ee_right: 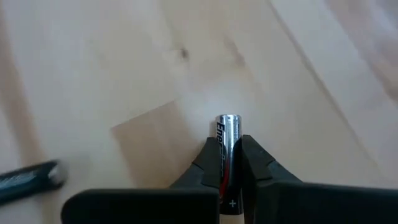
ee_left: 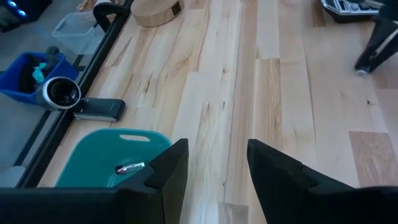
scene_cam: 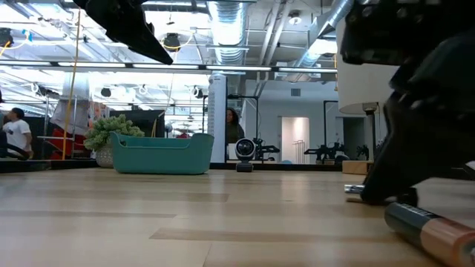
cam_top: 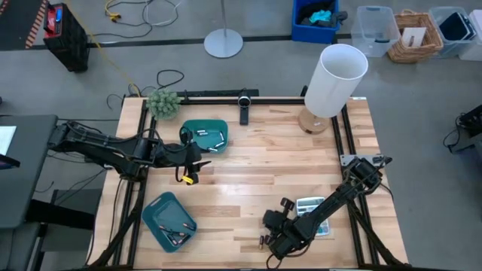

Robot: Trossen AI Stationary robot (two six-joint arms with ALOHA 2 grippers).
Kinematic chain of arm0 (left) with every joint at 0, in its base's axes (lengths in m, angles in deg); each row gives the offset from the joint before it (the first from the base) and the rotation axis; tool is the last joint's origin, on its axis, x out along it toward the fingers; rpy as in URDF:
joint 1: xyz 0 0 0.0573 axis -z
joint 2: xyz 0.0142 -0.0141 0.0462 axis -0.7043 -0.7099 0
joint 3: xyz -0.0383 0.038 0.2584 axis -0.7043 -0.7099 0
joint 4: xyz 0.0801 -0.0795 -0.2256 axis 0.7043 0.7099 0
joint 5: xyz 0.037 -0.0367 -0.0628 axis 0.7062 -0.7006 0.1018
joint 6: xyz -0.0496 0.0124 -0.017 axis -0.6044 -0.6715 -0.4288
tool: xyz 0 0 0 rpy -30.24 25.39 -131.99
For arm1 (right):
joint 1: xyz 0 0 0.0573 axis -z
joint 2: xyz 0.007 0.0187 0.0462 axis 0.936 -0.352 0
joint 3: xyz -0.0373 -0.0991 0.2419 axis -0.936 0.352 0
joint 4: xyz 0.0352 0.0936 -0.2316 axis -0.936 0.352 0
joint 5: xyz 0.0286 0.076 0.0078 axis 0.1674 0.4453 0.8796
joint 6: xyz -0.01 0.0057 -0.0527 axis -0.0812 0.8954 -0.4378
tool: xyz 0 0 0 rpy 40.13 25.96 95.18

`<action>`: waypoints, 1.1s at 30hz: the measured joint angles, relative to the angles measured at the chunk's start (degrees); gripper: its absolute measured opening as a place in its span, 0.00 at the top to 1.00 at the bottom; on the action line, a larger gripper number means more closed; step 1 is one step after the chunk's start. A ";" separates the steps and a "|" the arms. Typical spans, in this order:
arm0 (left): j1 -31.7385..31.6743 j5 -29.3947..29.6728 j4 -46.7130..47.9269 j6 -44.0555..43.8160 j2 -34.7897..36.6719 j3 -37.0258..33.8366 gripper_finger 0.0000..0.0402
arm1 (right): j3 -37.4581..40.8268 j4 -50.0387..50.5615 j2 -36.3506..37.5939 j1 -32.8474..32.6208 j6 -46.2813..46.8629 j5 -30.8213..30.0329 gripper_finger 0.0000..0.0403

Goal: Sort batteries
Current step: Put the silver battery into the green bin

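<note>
The right gripper (ee_right: 227, 163) clamps a silvery battery (ee_right: 226, 144) between its two dark fingers, low over the bare wood near the bottom centre of the high view. A second dark battery (ee_right: 28, 177) lies on the table (cam_top: 256, 173) close by, at the wrist picture's left edge. In the low view a copper-ended battery (scene_cam: 434, 225) lies at lower right. The grey calculator (cam_top: 315, 214) sits just right of that arm, partly covered by it.

The left gripper (ee_left: 214, 168) hangs with its jaws open and empty at centre left of the high view, beside the dark green bin (cam_top: 205, 134), which holds several batteries (cam_top: 215, 141). A teal tray (cam_top: 167, 220) at lower left holds more. A plant (cam_top: 163, 102) and a white lamp (cam_top: 335, 79) stand along the top edge.
</note>
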 joint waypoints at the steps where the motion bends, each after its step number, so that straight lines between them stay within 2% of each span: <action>1: 0.00 0.00 0.01 0.03 0.00 0.00 0.60 | 0.03 -0.03 -0.05 0.19 -0.08 -0.95 0.94; 9: 0.00 1.29 0.02 0.11 0.10 0.00 0.60 | 0.16 -0.19 -0.23 4.40 -2.24 -7.07 0.95; 17: -0.02 2.69 0.81 -0.19 1.55 0.00 0.60 | 0.14 -3.48 -0.20 9.89 -10.28 -12.45 0.95; 22: -0.35 4.93 4.36 -0.87 3.28 -0.02 0.60 | 0.09 -11.68 -0.18 14.65 -22.25 -13.65 0.95; 27: -1.39 6.63 8.95 -3.50 5.23 -0.02 0.60 | 0.01 -25.73 -0.17 19.92 -39.07 -13.50 0.95; 33: -1.42 8.52 13.15 -6.33 9.31 -0.06 0.60 | -2.76 -37.69 -0.10 26.01 -56.40 -9.93 0.95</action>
